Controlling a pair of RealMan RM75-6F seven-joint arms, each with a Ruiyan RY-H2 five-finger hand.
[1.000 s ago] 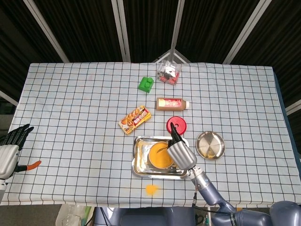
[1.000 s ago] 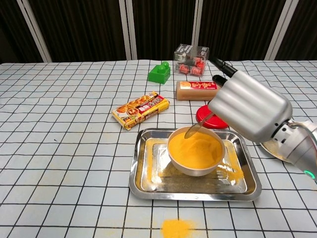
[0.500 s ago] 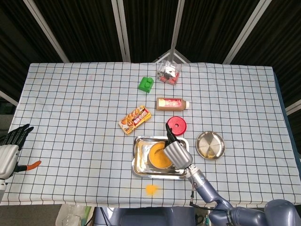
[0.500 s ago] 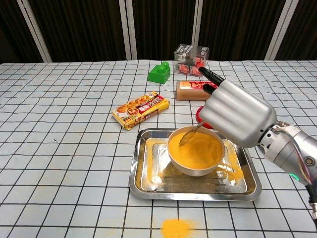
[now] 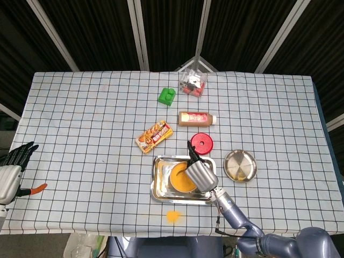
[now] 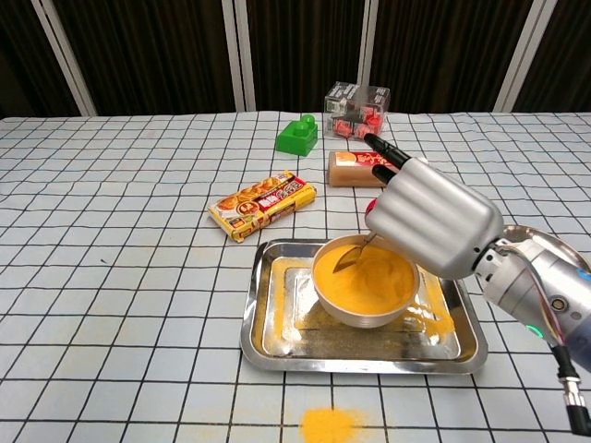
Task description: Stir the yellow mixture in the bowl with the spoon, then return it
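Observation:
A white bowl of yellow mixture stands in a steel tray near the table's front edge. My right hand hovers over the bowl's right side and grips a metal spoon whose tip dips into the mixture. In the head view the right hand hides the bowl's right part. My left hand shows at the far left edge of the head view, off the table, fingers apart and holding nothing.
Yellow powder is spilled inside the tray and on the cloth in front of it. A red lid, a small steel dish, a snack packet, a brown bottle, a green block and a clear box lie around.
My right hand has shifted left over the bowl, carrying the spoon tip leftward through the mixture. The left hand has not moved.

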